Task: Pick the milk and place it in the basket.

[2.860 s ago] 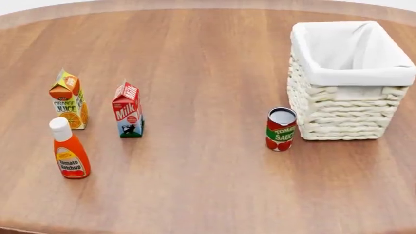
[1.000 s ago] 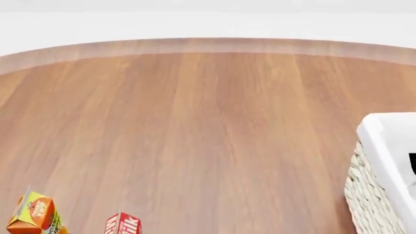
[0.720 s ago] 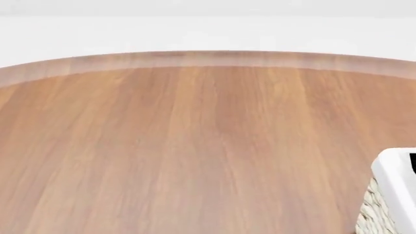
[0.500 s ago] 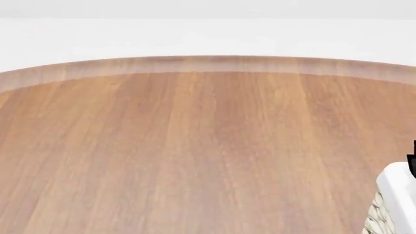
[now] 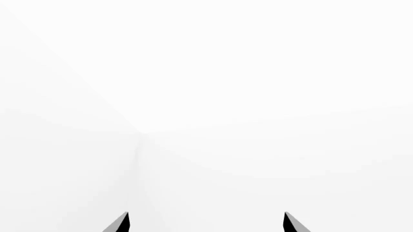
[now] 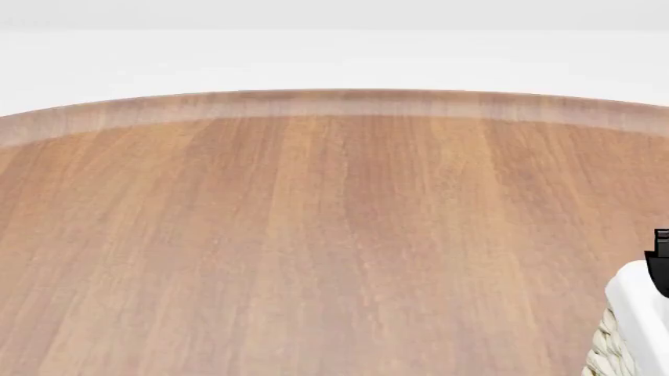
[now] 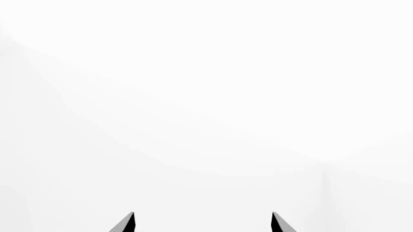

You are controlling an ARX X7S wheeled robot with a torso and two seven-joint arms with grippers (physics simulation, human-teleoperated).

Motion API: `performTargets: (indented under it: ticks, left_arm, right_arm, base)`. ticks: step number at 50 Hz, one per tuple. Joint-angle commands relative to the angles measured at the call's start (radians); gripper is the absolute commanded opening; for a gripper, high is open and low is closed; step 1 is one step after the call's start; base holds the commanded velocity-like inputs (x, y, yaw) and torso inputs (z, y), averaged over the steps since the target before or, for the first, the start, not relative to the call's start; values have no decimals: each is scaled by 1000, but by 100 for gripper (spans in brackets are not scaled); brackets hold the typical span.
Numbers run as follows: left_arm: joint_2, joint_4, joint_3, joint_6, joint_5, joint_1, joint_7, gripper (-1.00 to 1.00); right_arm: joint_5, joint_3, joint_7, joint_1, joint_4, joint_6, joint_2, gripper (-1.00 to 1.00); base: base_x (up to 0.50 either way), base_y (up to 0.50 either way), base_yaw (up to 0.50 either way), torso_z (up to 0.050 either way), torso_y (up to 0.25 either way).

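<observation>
Both our grippers, left (image 5: 205, 223) and right (image 7: 202, 222), spread wide and hold nothing, facing blank white. The milk is out of sight; only a corner of the basket (image 6: 635, 309) shows on the wooden table (image 6: 313, 235). We judge we should tilt the head down before reaching.

Round wooden table (image 6: 313, 251) against plain white walls (image 6: 334, 47)

only a corner of the basket (image 6: 631, 325) shows, low at the head view's right edge: white cloth lining over cream woven wicker. the milk isn't in any view.
</observation>
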Motion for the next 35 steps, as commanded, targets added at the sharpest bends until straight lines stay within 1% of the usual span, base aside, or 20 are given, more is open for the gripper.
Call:
performTargets:
  ticks: [1,7,11,20,23,25,27,29,32,34,35]
  left_arm:
    - [20,-5,-22,13,19,5,20,100]
    - [19,-5,-17,17,22,6,19,100]
    - [18,-4,-19,17,22,9,18,100]
    - [19,-4,-21,19,24,17,18,100]
    - [19,-4,-21,19,26,20,18,100]
    - [20,-4,-21,21,26,21,18,100]
    - [19,-4,-18,22,28,21,18,100]
    - [18,-4,-17,21,28,22,17,100]
    - [17,-5,-23,21,26,24,17,100]
    - [15,-5,-21,22,26,24,16,100]
    - [14,-4,-21,22,26,23,15,100]
  right_arm:
    - [-25,44,-32,-13,-3,2,-33,100]
    - [-25,68,-60,-36,-9,-11,-46,100]
    - [-32,59,-41,-51,-4,-16,-33,100]
    - [-30,24,-51,-73,10,-49,-17,100]
    - [-61,-62,-53,-89,43,-97,22,100]
    - [-57,-102,-68,-93,64,-138,34,100]
    - [-48,-168,-95,-99,104,-213,59,100]
    - [-35,-202,-97,-104,126,-238,85,100]
    - [6,-299,-160,-128,189,-366,147,100]
    - [12,-332,-168,-140,211,-408,174,100]
    - [35,-353,-202,-151,225,-445,187,100]
  base:
    - [0,0,0,0,0]
    - [315,-2,0,0,2]
    - [354,-4,0,0,0]
    - [0,0,0,0,0]
    - [0,0,0,0,0]
    - [0,0,0,0,0]
    - [0,0,0,0,0]
    - [0,0,0,0,0]
    - [0,0,0,0,0]
    - [0,0,0,0,0]
    - [0,0,0,0,0]
